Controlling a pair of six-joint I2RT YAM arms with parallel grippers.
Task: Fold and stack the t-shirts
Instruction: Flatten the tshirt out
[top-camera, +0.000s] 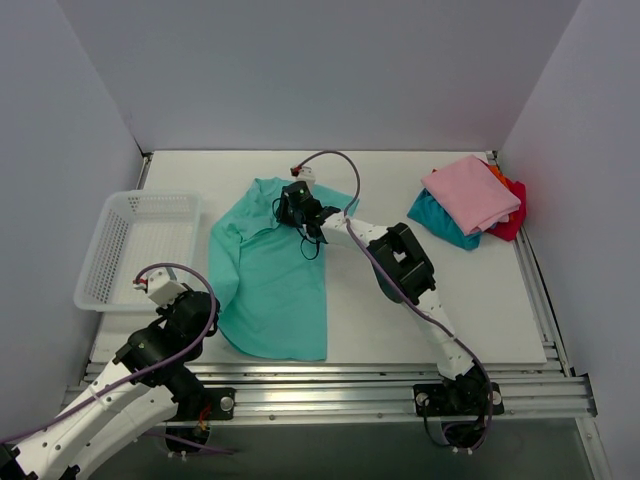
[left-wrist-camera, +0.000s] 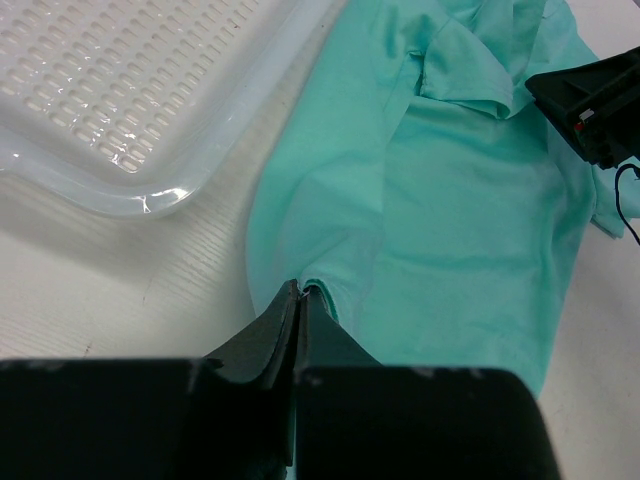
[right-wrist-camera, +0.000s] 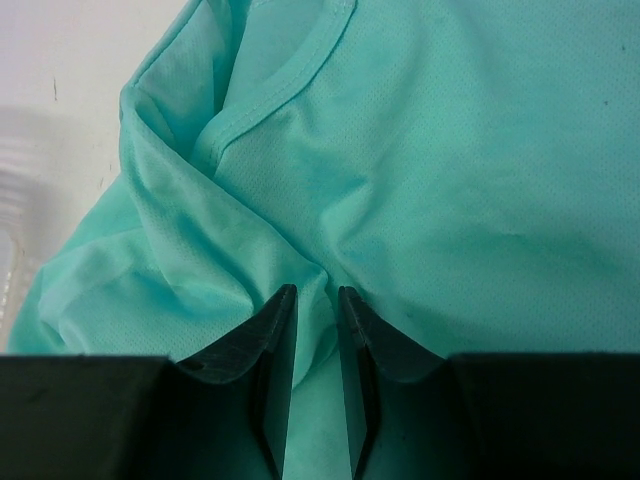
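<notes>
One green shirt (top-camera: 270, 290) is laid out flat-ish in the middle of the table (top-camera: 490, 310), collar at the far end and hem toward the arms. Its left side is rumpled and doubled in over the body. The right gripper (right-wrist-camera: 317, 300) is down on it near the collar, jaws nearly together and around a little ridge of the cloth but not yet pinching it. The left gripper (left-wrist-camera: 300, 292) sits at the shirt's near-left edge with its jaws pressed tight together. The tips are right at the edge of the cloth, but honestly I can't tell if any of it is caught. Way off at the far right there's a pile of folded ones: pink shirt (top-camera: 470, 192) on top, blue shirt (top-camera: 438, 220) and red shirt (top-camera: 512, 218) under it, and a sliver of orange shirt (top-camera: 500, 175) poking out behind. A white basket (top-camera: 100, 255) sits on the left of the table, near the green shirt's left side.
</notes>
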